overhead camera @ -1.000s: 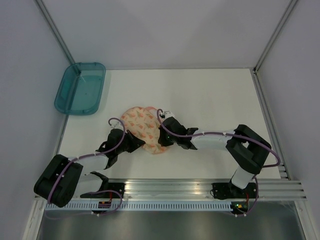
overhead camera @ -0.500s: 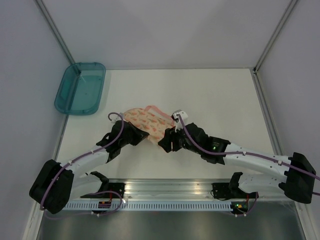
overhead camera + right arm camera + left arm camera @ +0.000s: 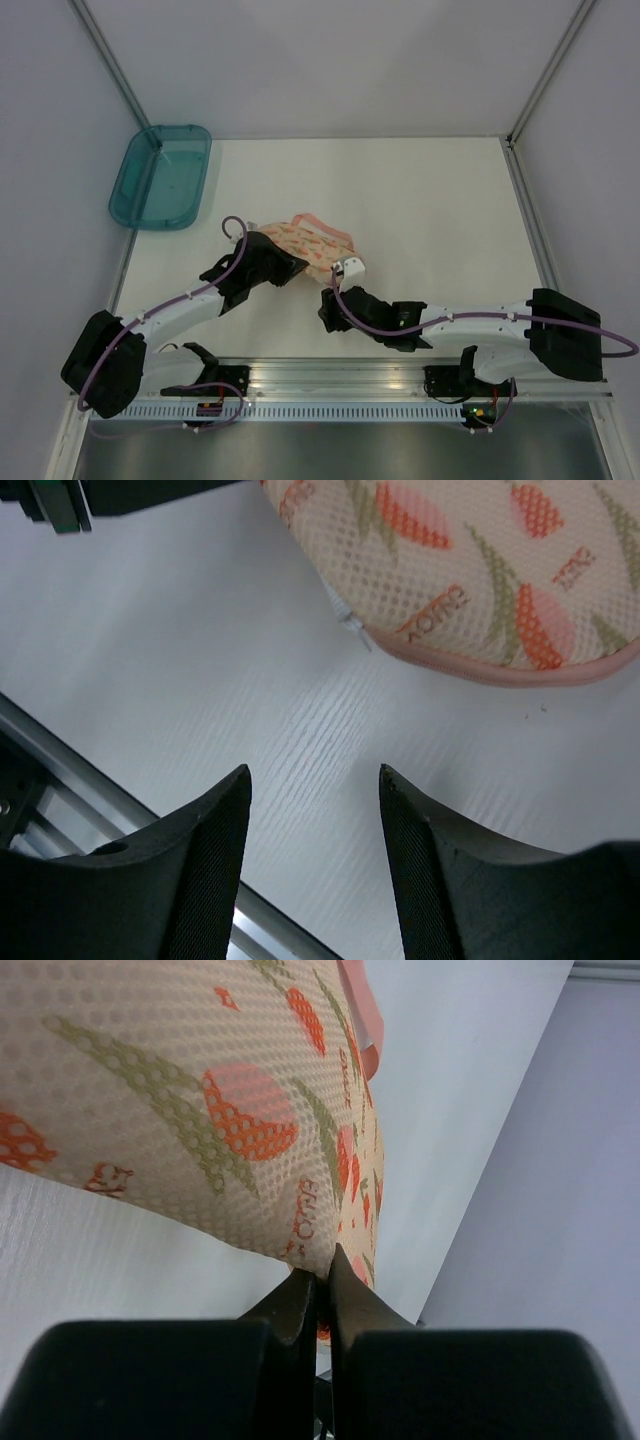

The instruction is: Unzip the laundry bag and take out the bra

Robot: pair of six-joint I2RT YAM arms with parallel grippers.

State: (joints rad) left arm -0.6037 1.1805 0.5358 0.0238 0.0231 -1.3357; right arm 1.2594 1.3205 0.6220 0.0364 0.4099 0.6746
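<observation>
**A:** How does the laundry bag [image 3: 305, 243] look?

**B:** It is a rounded pouch of cream-peach mesh, printed with orange-red and pink shapes on olive stems. A pink band edges it. In the right wrist view a small pale tab sticks out just by that band, but it is too small to name with confidence.

**A:** Where is it?

**B:** It is on the white counter [image 3: 430, 200], left of the middle. The teal tray [image 3: 160, 177] sits well apart from it, at about ten o'clock.

**A:** And relative to the jaws?

**B:** The left jaws are pinched shut on the bag's near edge, at about seven o'clock on the pouch. The left wrist view shows both tips closed on a fold of mesh, with the rest of the pouch spreading away above them. The right jaws stand open with nothing between them, and only bare counter shows in the gap. They are near the bag without touching it. From them the pouch lies at about eleven o'clock.

**A:** Which way does it point?

**B:** In the top view its long axis runs roughly nine to three o'clock, with the right end dipping slightly toward four. The pink band follows the far side and curves round that right end. The pouch is partly lifted.
</observation>
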